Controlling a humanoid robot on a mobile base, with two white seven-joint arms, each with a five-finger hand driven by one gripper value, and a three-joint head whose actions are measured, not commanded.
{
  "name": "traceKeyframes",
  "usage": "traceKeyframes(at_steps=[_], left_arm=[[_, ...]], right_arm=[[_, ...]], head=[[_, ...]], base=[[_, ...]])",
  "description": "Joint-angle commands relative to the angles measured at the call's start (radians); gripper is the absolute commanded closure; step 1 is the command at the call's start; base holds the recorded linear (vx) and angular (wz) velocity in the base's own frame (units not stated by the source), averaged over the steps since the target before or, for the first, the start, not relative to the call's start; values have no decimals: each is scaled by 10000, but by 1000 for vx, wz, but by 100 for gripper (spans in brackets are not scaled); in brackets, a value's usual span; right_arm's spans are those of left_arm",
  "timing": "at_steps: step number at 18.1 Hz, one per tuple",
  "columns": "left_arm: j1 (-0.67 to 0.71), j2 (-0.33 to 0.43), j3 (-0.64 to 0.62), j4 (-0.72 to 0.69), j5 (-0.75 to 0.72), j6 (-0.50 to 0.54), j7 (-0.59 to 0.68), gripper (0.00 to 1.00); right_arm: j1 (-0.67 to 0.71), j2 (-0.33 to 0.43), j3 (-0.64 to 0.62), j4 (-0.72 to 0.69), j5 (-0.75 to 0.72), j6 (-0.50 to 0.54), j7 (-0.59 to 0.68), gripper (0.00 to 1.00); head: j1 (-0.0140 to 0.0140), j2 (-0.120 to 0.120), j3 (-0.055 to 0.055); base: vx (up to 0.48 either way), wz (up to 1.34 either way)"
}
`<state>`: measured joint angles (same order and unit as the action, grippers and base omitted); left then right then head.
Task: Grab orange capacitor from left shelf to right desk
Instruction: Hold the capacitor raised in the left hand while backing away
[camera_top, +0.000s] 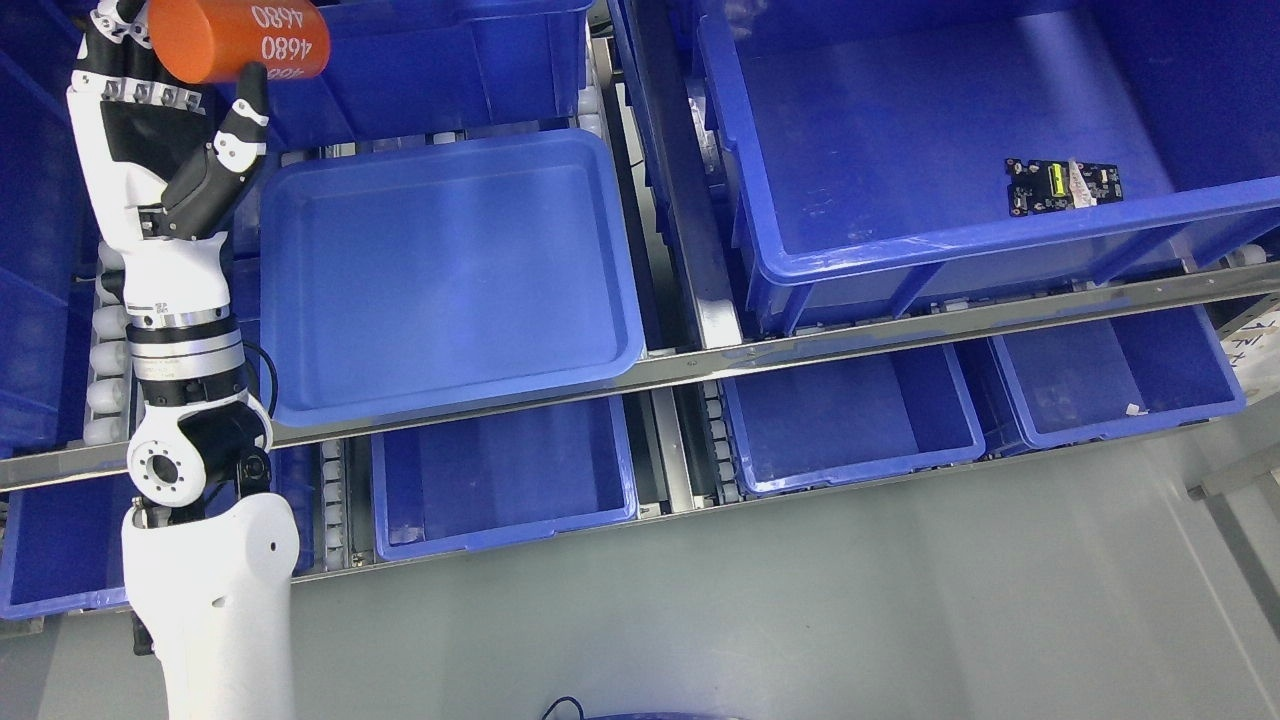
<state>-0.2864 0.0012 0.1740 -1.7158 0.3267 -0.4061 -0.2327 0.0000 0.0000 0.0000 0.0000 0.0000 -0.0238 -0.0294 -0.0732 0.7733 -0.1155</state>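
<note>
At upper left, the left hand (160, 95) grips the orange capacitor (238, 38), fingers and thumb closed around it, held above the shelf bins. The grasp appears complete. Transfer rightward past the shallow blue tray (440, 270) remains; no desk is visible.

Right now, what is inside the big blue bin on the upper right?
Inside the big blue bin only a small black circuit board lies on the floor, near the front wall. The bin's top part is out of view.
</note>
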Motion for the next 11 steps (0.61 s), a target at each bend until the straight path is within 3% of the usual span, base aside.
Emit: traceKeyframes(at_steps=[1,11], left_arm=[[27,163,162,-69,0,11,56,86],[11,163,224,-69,0,88,87,86]], right_arm=[[199,-175,-123,-175,46,-7,3,0],[199,-175,-123,-175,46,-7,3,0]], head=[[0,0,0],[0,0,0]], base=[[0,0],[-4,-24]])
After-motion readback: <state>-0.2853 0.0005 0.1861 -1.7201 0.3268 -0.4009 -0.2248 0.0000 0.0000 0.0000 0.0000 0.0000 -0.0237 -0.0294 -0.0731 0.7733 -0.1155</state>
